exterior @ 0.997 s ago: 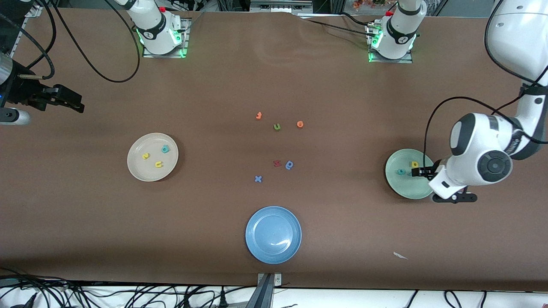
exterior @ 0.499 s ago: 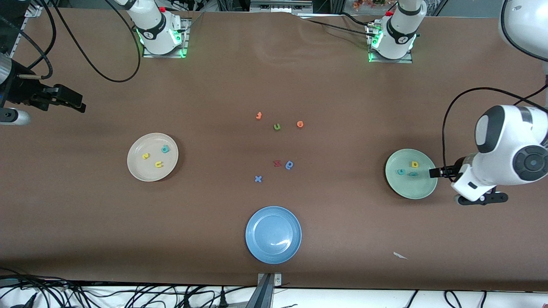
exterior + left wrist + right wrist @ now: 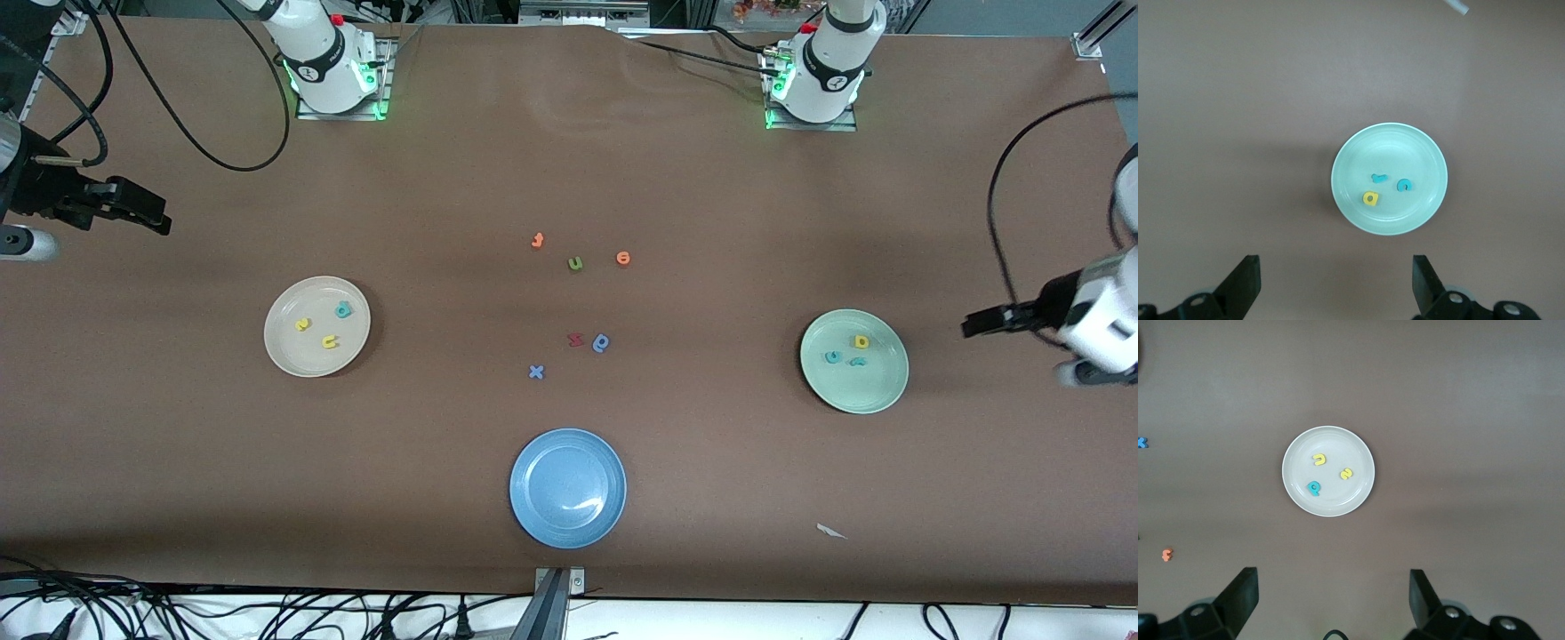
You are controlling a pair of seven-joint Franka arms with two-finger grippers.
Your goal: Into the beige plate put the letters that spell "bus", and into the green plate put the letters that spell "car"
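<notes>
The beige plate (image 3: 311,357) holds a teal "b" (image 3: 343,309), a yellow "s" (image 3: 302,324) and a yellow "u" (image 3: 330,341). On the green plate (image 3: 864,391) lie a yellow "a" (image 3: 861,341), a teal "c" (image 3: 833,357) and a teal "r" (image 3: 857,362). My left gripper (image 3: 971,325) hangs open and empty over bare table between the green plate and the left arm's end. The right gripper (image 3: 163,221) is open and empty over the table's edge at the right arm's end. The wrist views show the green plate (image 3: 1405,143) and the beige plate (image 3: 1331,440) from high up.
A blue plate (image 3: 551,471) stands near the front edge. Loose letters lie mid-table: two orange ones (image 3: 537,240) (image 3: 623,258), a green "u" (image 3: 575,263), a red one (image 3: 575,340), a blue rounded one (image 3: 601,342), a blue "x" (image 3: 535,372). A white scrap (image 3: 831,532) lies nearby.
The left arm has drawn back from over the green plate toward its end of the table, uncovering the teal "r" on the plate. The right arm has barely moved.
</notes>
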